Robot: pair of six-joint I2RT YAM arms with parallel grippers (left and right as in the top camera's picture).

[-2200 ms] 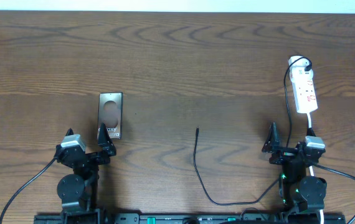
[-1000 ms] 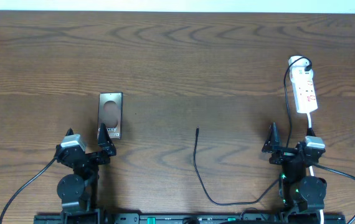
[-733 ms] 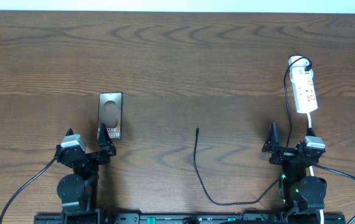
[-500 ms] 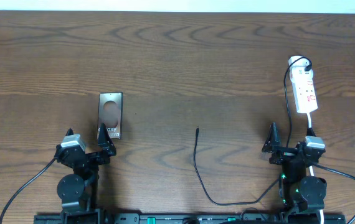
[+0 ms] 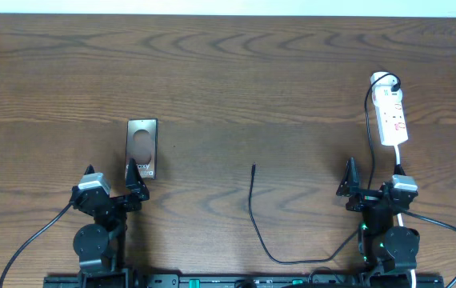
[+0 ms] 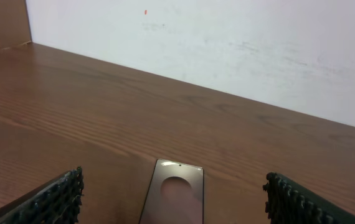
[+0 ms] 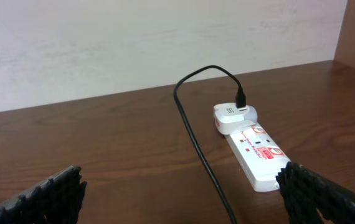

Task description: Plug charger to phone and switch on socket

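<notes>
Dark wooden table [image 5: 228, 72] against a plain white wall [image 6: 227, 43]

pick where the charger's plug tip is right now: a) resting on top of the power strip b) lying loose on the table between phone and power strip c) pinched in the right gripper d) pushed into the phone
b: the plug tip lies on the bare table, apart from both the phone and the power strip.

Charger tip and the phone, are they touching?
Apart. The overhead view shows bare table between the charger tip and the phone, which lies off to its left.
</notes>
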